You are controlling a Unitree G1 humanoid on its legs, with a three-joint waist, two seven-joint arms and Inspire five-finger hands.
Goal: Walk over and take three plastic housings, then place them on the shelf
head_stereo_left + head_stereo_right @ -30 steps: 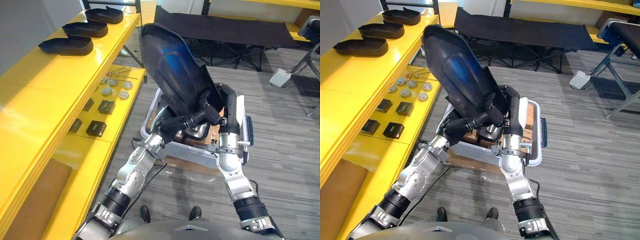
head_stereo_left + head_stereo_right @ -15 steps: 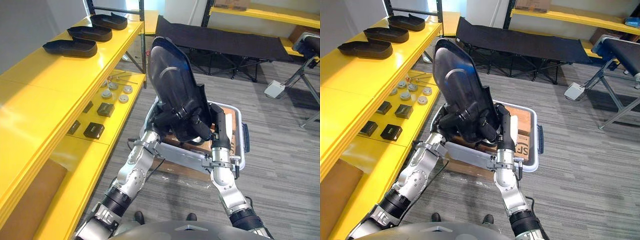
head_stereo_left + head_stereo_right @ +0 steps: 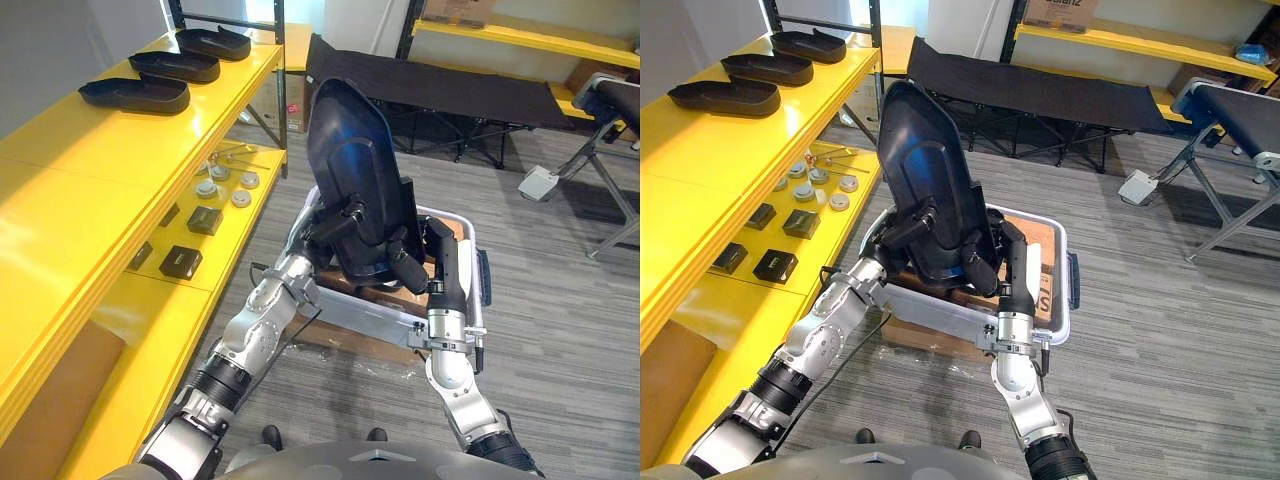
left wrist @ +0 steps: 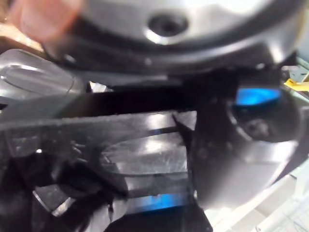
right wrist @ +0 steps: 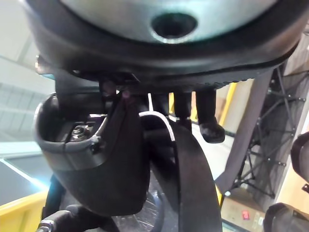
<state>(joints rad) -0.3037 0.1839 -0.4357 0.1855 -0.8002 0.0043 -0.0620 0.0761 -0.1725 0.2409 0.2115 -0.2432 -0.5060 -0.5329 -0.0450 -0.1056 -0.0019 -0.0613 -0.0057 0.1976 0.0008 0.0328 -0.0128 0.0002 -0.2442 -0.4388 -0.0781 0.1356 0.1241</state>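
Black glossy plastic housing (image 3: 350, 150) is standing upright above the pale plastic bin (image 3: 380, 322), the left hand (image 3: 335, 228) and right hand (image 3: 408, 265) both clasping its lower end. Three flat black housings (image 3: 135, 93) are lying on the yellow shelf (image 3: 100, 160). Print on the bin's brown cardboard (image 3: 1045, 240) is mostly hidden.

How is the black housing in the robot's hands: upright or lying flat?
Upright, slightly tilted. The housing stands on end above the bin, left hand and right hand gripping its lower part.
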